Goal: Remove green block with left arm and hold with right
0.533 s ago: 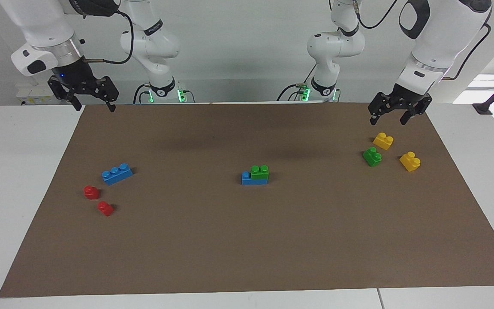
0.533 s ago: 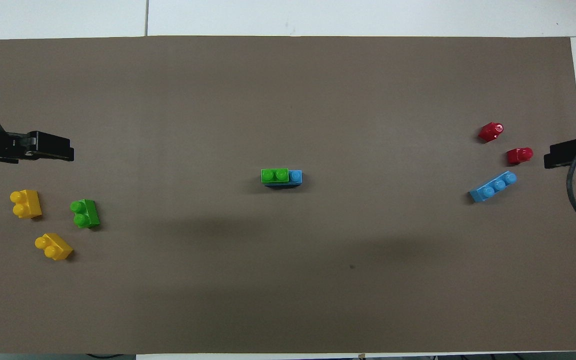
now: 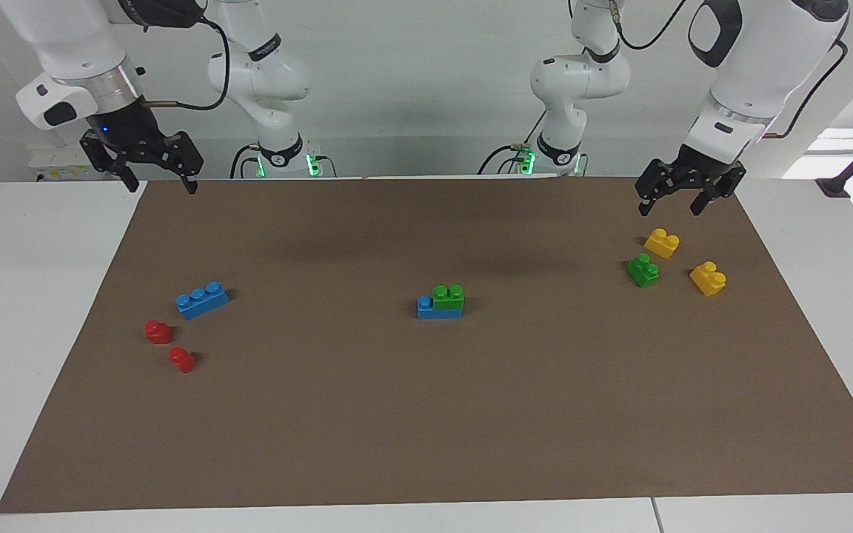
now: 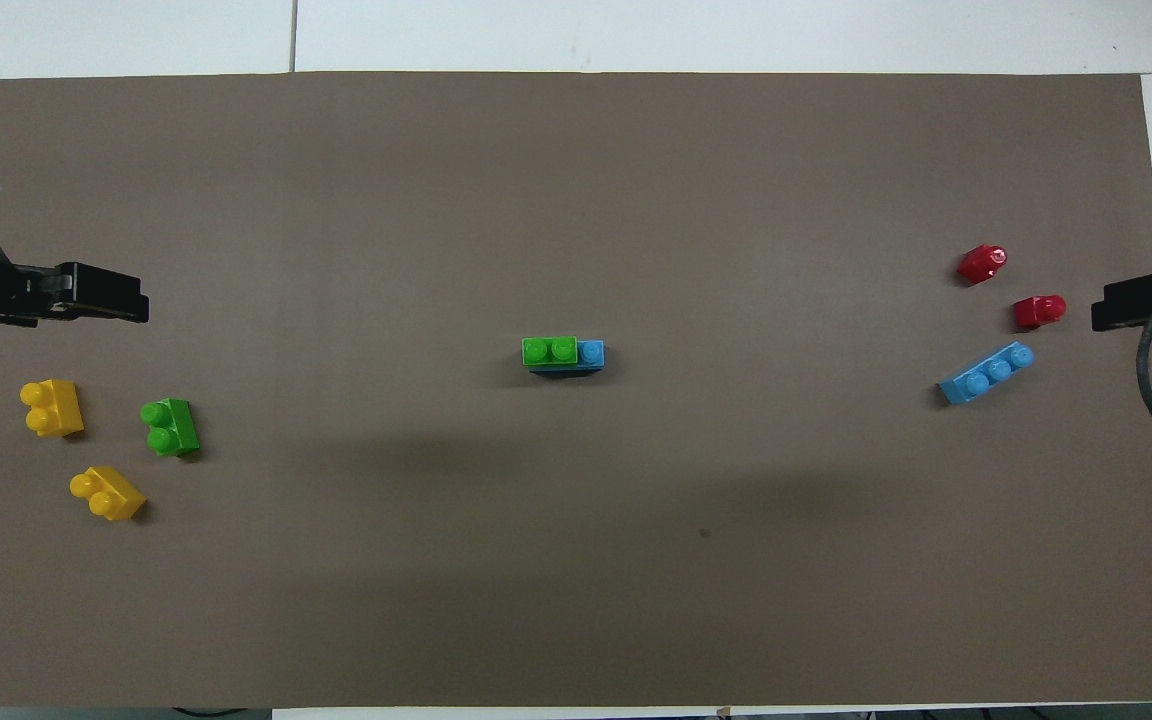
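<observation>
Since the last look I am seeing only the right tool (image 3: 158, 181) shifting a touch, sitting over the edge of the brown mat (image 3: 426, 429) at its own end of the surface; the bricks are lying just where they were. That tool is hanging with its fingers spread and gripping nothing. The left tool (image 3: 669, 201) is hovering with its fingers spread too, empty, high over the mat, off to the side of a yellow brick (image 3: 661, 242). I am watching the green block (image 3: 448, 296) sitting in the middle of the mat, pressed onto a blue brick (image 3: 430, 309) so that one blue stud is showing beside it. Toward the left arm's end, a darker green brick (image 3: 643, 270) is lying beside the two yellow ones, the second yellow brick (image 3: 708, 277) close beside it. Toward the right arm's end, a loose blue brick (image 3: 202, 299) is lying near two small red pieces (image 3: 158, 331), (image 3: 182, 360).
</observation>
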